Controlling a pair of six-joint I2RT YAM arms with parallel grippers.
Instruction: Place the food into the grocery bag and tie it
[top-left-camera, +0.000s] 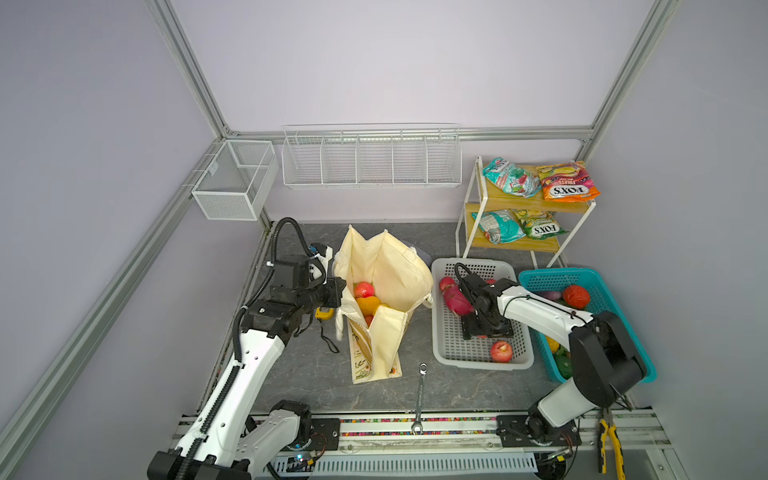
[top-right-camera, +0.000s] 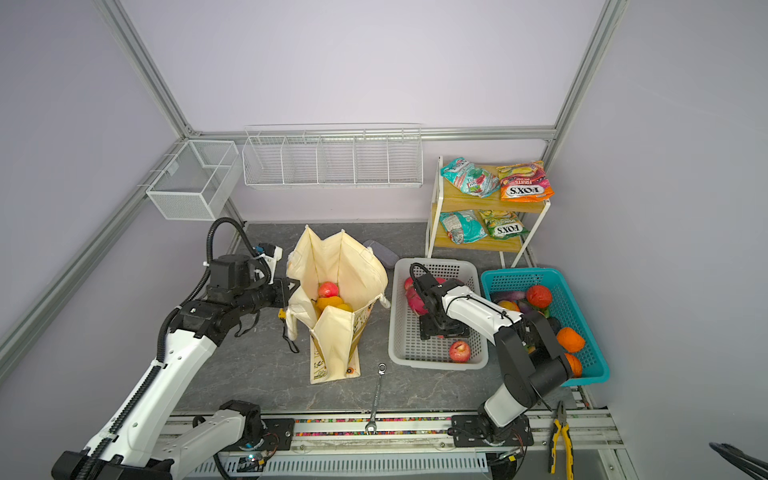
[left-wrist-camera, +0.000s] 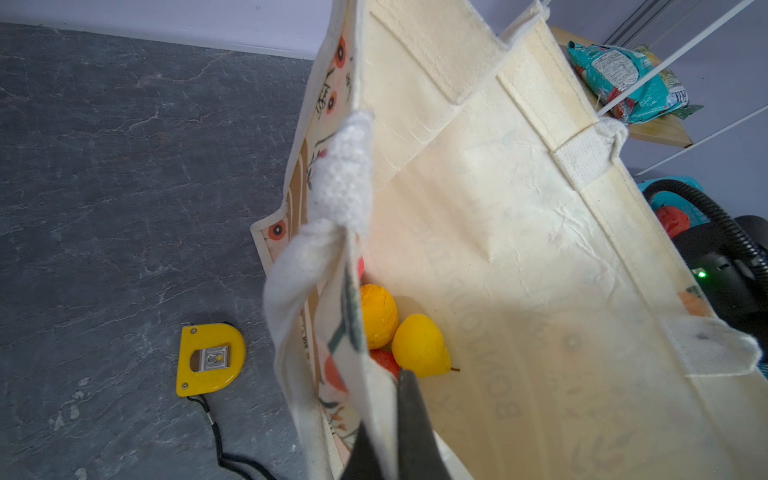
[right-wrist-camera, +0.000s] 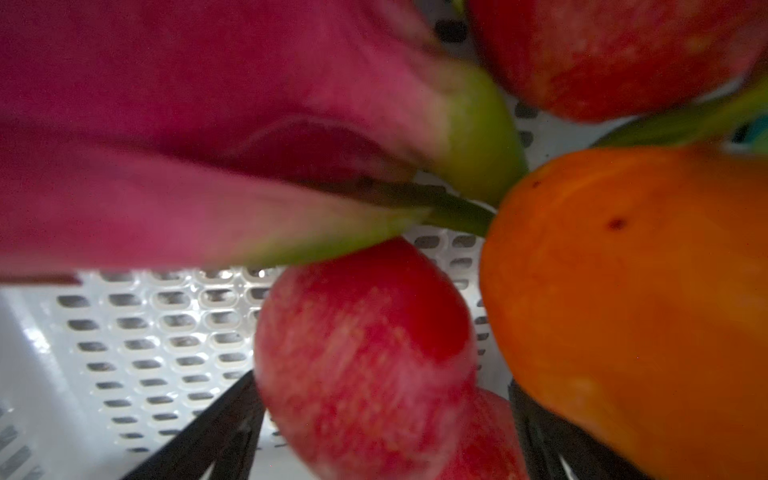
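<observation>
The bag (top-left-camera: 399, 266) (top-right-camera: 345, 266) stands upright on the table (top-left-camera: 311, 374), left of centre, with its mouth gaping upward. The mouth's long axis runs from the back wall toward the robot, and the narrow printed end faces the near edge. The left gripper (top-left-camera: 341, 291) is clamped on the bag's left rim. In the left wrist view the fabric is pinched between its dark fingers (left-wrist-camera: 411, 415), and a white handle (left-wrist-camera: 340, 187) hangs along that rim. At the bottom of the bag lie a red fruit (top-left-camera: 363, 289), an orange (left-wrist-camera: 376, 316) and a yellow pear (left-wrist-camera: 419, 345), all touching.

The right gripper (right-wrist-camera: 378, 436) reaches down into the grey basket (top-left-camera: 440, 332), just right of the bag. Its jaws are spread wide on either side of an apple (right-wrist-camera: 365, 353); whether they touch it I cannot tell. A dragon fruit (top-left-camera: 455, 301) (right-wrist-camera: 208, 124) lies just beside it, long axis slanting from the basket's far left toward its near right. An orange fruit (right-wrist-camera: 644, 291) sits close on the apple's other side. A loose apple (top-left-camera: 500, 351) rests near the basket's near rim.

The teal basket (top-left-camera: 602, 282), holding more produce, stands just right of the grey one. Packets (top-left-camera: 567, 183) lie flat on both levels of the shelf (top-left-camera: 536, 203) at the back right. A tape measure (left-wrist-camera: 210, 359) lies left of the bag, and a wrench (top-left-camera: 420, 395) lies lengthwise toward the robot on the near table.
</observation>
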